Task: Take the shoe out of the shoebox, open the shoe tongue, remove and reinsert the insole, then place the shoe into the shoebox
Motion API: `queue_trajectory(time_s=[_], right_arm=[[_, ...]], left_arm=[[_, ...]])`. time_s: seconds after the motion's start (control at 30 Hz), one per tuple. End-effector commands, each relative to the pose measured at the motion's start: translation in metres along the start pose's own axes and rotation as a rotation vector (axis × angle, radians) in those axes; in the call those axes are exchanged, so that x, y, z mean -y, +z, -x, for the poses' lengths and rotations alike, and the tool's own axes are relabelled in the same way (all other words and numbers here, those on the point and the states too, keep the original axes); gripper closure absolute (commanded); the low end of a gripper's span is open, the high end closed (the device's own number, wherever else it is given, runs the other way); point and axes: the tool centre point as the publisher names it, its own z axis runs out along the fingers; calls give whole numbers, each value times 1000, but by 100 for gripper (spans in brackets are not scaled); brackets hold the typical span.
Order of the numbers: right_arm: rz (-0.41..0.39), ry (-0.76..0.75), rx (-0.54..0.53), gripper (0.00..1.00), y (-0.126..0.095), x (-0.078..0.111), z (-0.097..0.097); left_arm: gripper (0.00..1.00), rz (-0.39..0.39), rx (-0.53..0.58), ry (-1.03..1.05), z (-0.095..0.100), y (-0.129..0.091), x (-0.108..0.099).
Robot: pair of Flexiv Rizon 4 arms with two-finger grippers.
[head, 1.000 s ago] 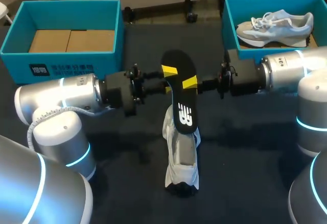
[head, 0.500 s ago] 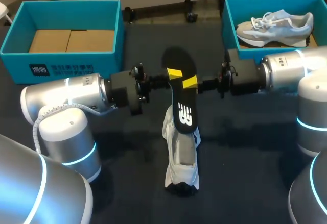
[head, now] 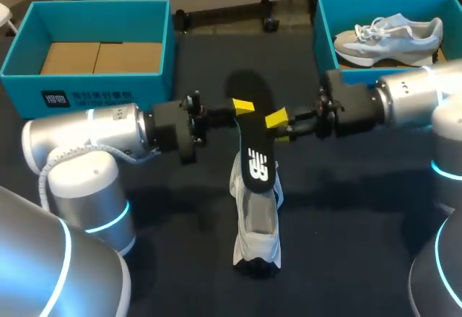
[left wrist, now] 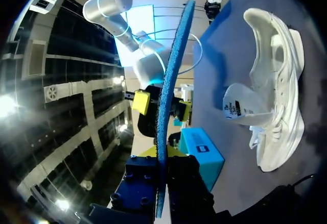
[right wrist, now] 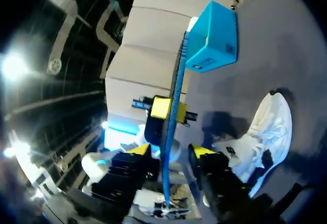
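Count: 2 shoeboxes, 2 shoes, 1 insole. At 10 o'clock, left shoebox (head: 86, 94). The left gripper (head: 242, 109) is clamped on the insole (head: 258, 147) from its 9 o'clock, above the centre shoe (head: 256, 234). The right gripper (head: 280, 126) is at the insole's 3 o'clock, fingers apart, not gripping. At 2 o'clock, the right shoebox (head: 325, 39) holds the second shoe (head: 390, 34).

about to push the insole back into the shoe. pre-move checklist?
1. Left tool shut on insole: ok, both fingers clamp its edge.
2. Right tool let go: ok, open, fingers clear of the insole on both sides.
3. Shoe below the insole: ok.
4. Tongue pulled open: ok.
5. Insole's lower end inside the shoe's opening: cannot tell.
6. Shoebox free for the return: ok, only its cardboard floor shows.
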Motion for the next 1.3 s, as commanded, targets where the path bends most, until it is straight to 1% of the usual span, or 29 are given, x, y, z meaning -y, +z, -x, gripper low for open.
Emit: queue_trajectory(time_s=[0.03, 0.17, 0.23, 0.43, 0.47, 0.5, 0.57, 0.93, 0.97, 1.03, 1.07, 1.1, 1.13, 1.17, 1.23, 1.27, 1.3], right_arm=[[-76, -29, 27, 0, -36, 6, 2], [-129, -94, 81, 0, -56, 13, 7], [-159, -127, 121, 0, -65, 16, 9], [-225, -206, 206, 0, -84, 25, 16], [-252, -196, 226, 0, -86, 26, 18], [-340, -170, 243, 0, -86, 26, 20], [-340, -170, 243, 0, -86, 26, 20], [-340, -170, 243, 0, -86, 26, 20], [-415, -254, 293, 0, -87, 30, 17], [-506, -375, 353, 0, -91, 37, 16], [-522, -393, 363, 0, -91, 38, 16], [-588, -441, 399, 0, -94, 43, 17], [-622, -477, 431, 0, -97, 47, 19], [-644, -498, 430, 0, -99, 49, 20], [-709, -557, 497, 0, -102, 58, 23], [-718, -553, 501, 0, -102, 59, 24], [-718, -553, 501, 0, -102, 59, 24]], left_arm=[[100, -2, -30, -11, 10, -31, 14], [100, -17, -60, -66, 15, -48, 28], [100, -31, -83, -100, 16, -56, 38], [100, -65, -145, -184, 15, -65, 66], [100, -76, -153, -200, 15, -67, 70], [100, -89, -165, -220, 15, -68, 75], [100, -110, -227, -215, 15, -72, 83], [100, -110, -227, -215, 15, -72, 83], [100, -108, -221, -255, 16, -73, 88], [100, -116, -227, -324, 16, -75, 97], [100, -114, -229, -329, 16, -76, 98], [100, -116, -241, -366, 15, -77, 105], [100, -127, -239, -407, 16, -79, 112], [100, -132, -240, -430, 16, -80, 115], [100, -195, -231, -598, 17, -85, 129], [100, -200, -232, -614, 17, -85, 131], [100, -235, -257, -620, 16, -90, 143]])
